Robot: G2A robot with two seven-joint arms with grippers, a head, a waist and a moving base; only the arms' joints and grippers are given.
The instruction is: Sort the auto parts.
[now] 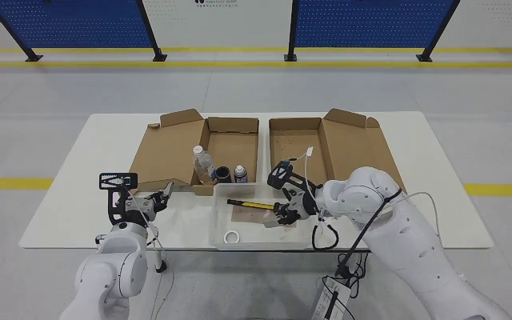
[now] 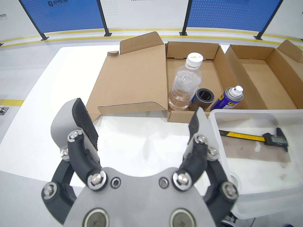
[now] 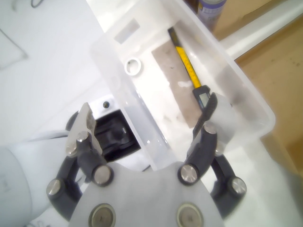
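On a white desk (image 1: 80,192), two open cardboard boxes lie side by side along the far half, the left box (image 1: 232,144) and the right box (image 1: 296,148), each with its lid folded out flat to the outer side. Just in front of them, where the two meet, sits a clear plastic bin (image 1: 256,232). A yellow caliper (image 1: 250,205) lies flat in the bin near its far wall, its black display head pointing toward the robot's right. A small white ring (image 1: 232,237) rests in the bin's near left corner, well apart from the caliper.

At the near end of the left box, three items stand in a row. A clear bottle (image 1: 203,166) with a white cap is on the left, a black cylinder (image 1: 223,174) is just beside it, and a blue spray can (image 1: 241,174) is at the right of the row, close to the bin's far wall.

The left pincer (image 2: 137,106) hangs wide over bare desk, to the left of the bin and in front of the left box's folded-out lid, gripping nothing. The right pincer (image 3: 149,100) is spread wide above the bin's right half, also holding nothing. One finger (image 3: 210,105) is just beside the caliper's display head, though whether it touches cannot be told, while the other is spread toward the bin's near wall.
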